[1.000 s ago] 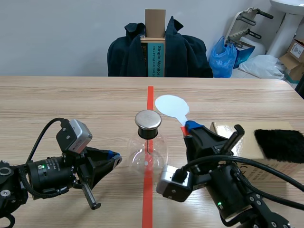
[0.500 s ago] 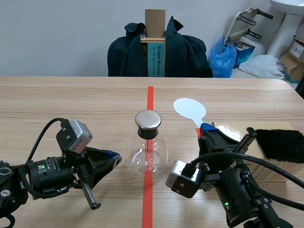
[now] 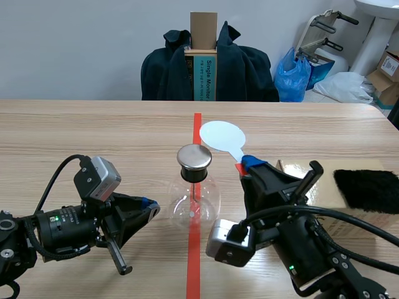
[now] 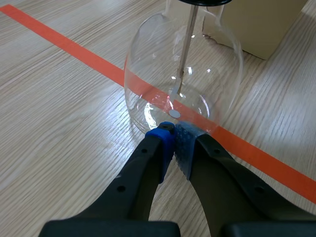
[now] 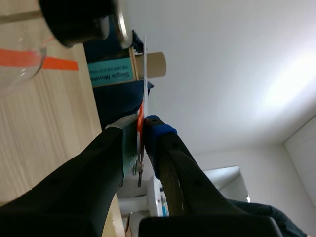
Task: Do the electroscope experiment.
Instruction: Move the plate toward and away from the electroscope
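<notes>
**Flask** (image 3: 194,198): clear round glass, upright on the tabletop (image 3: 93,131), standing on the red tape line (image 3: 194,261). It has a dark neck with a metal cap (image 3: 194,157), and a thin rod hangs from the cap inside the bulb. It stands between the two hands, just ahead of the left hand's fingertips and to the inner side of the right hand.

**Paddle** (image 3: 222,135): a pale round disc on a short stem, with a red handle end. The stem is pinched in the right hand and the disc is raised above and ahead of that hand's fingertips. From the right wrist the disc shows edge-on (image 5: 145,64), close beside the rim of the cap (image 5: 84,19). Whether they touch cannot be told.

**Right hand** (image 3: 246,165): closed on the paddle's stem, with the fingers narrow and the pads pressed on either side (image 5: 141,126). It is tilted upward, beside the flask.

**Left hand** (image 3: 149,208): closed on nothing, with its pads meeting. It lies low over the tabletop, and its fingertips (image 4: 174,136) are just to the left of the flask (image 4: 182,74), short of the tape line. Contact with the glass cannot be told.

**Box** (image 3: 326,180): cardboard, on the tabletop on the outer side of the right hand. From the left wrist it shows beyond the flask (image 4: 261,24).

**Black pad** (image 3: 368,190): a furry piece lying on top of the box, on the far side from the flask.

**Chair** (image 3: 209,68): across the tabletop, draped with a dark jacket.

**Blue bag** (image 3: 293,75): on the floor beside the chair.
</notes>
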